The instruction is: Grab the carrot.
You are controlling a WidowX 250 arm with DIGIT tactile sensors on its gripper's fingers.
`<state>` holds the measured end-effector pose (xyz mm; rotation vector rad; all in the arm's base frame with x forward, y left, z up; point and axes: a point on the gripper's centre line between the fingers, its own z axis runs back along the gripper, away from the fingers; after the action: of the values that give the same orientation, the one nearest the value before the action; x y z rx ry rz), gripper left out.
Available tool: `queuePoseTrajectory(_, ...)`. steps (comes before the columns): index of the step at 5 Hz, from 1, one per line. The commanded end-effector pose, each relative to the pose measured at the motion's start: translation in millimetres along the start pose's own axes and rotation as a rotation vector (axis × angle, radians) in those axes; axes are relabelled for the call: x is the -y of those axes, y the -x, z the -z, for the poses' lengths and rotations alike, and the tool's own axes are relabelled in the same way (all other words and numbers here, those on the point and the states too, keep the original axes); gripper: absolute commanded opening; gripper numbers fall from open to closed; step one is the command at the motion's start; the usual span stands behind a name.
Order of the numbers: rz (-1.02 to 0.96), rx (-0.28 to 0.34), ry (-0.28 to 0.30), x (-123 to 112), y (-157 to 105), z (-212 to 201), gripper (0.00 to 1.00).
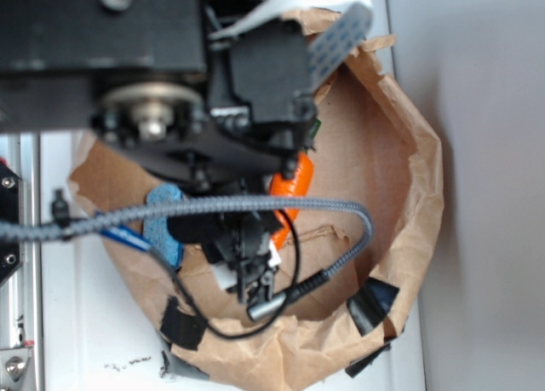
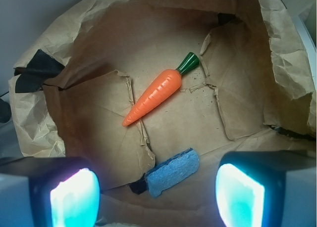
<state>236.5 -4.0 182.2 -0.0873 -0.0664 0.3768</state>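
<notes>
Fingers [image 2: 74,197] of the gripper [image 2: 157,197] fill the bottom corners of the wrist view, glowing teal, spread wide with nothing between them; judged, they are held open above the bag so the carrot can pass between them on descent. Just beyond the gap lies the sponge [image 2: 172,171], blue, rectangular, coarse-textured, near the front fold of the bag floor and well short of the target; it sits closer to the jaws than the carrot does, so a straight drop would likely meet it first. Further in, the carrot [image 2: 152,97] lies flat on the brown paper near the middle of the floor, apart from the sponge and touching no wall. It runs diagonally, tip toward lower left, green cap [image 2: 188,63] toward upper right. Glossy orange, tapered, shallow ridges across the body, looks like hard plastic; likely slippery, so a grip across the thicker half seems safer. Bag [image 2: 277,49] walls are crumpled and rolled down, black tape patches on the rim, probably to keep the opening wide for the arm. In the exterior view the arm [image 1: 255,76] and a braided cable [image 1: 255,205] hide most of the floor; a good part of the carrot [image 1: 294,182] and most of the sponge [image 1: 163,225] show.
</notes>
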Motion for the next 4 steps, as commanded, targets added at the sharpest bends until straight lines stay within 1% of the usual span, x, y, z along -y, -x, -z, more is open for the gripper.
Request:
queuePoseTrajectory(1, -0.086, 0.013, 0.034, -2, -12, 8, 1.00)
queuePoseTrajectory(2, -0.220, 0.015, 0.064, 1, -33, 32, 1.00)
queuePoseTrajectory(3, -0.299, 0.039, 0.045, 4, -53, 61, 1.00)
queuePoseTrajectory(4, -0.332, 0.090, -0.035, 5, -66, 90, 1.00)
